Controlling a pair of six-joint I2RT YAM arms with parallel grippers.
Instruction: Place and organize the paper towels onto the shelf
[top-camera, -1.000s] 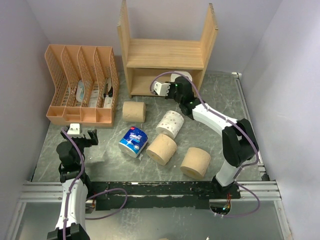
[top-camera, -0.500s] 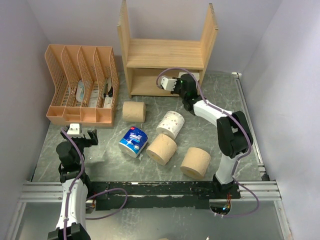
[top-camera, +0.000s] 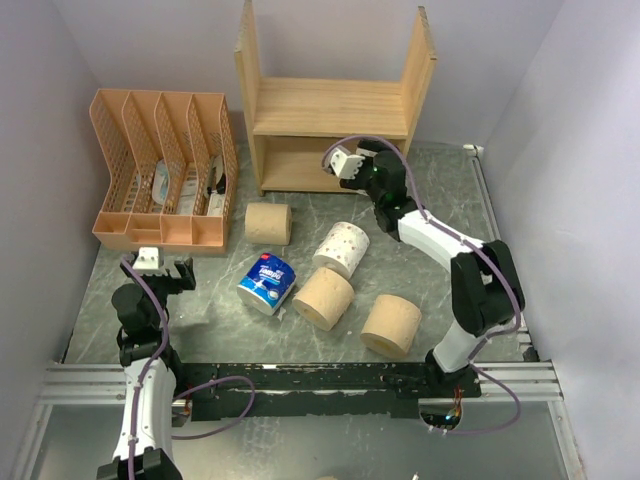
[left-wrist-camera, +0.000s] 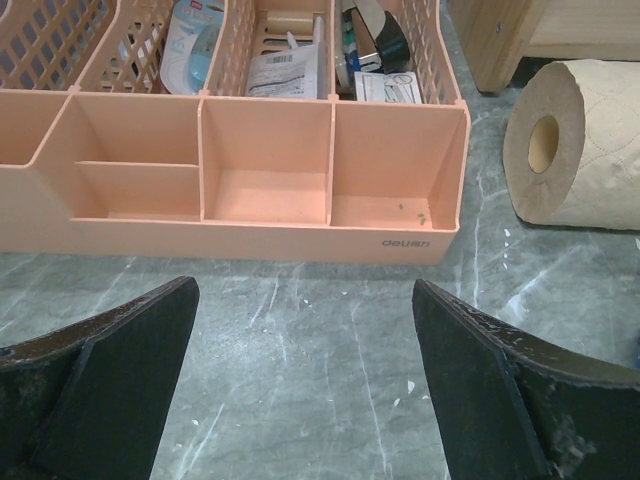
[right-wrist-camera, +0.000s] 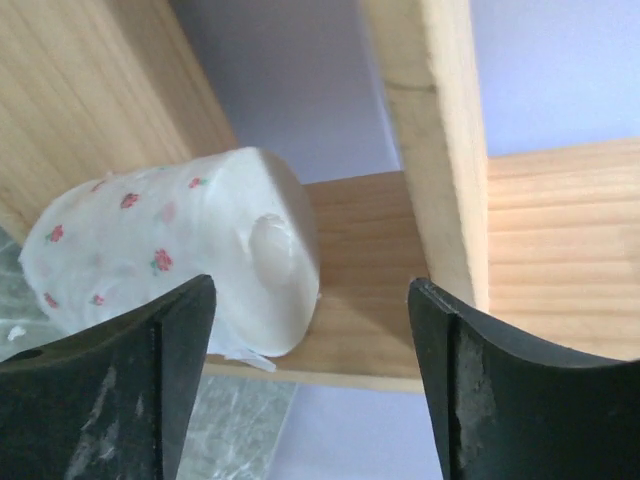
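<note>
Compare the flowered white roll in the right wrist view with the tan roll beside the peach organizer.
The flowered white roll is white with small red flowers; the tan roll is plain brown. The white one sits inside the shelf; the tan one lies out on the table. The white one stands upright; the tan one lies on its side.

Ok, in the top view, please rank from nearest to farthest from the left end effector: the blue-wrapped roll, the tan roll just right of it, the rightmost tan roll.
From the left end effector:
1. blue-wrapped roll, just to its right.
2. middle tan roll, right of the blue one.
3. rightmost tan roll, farthest to the right.
</note>
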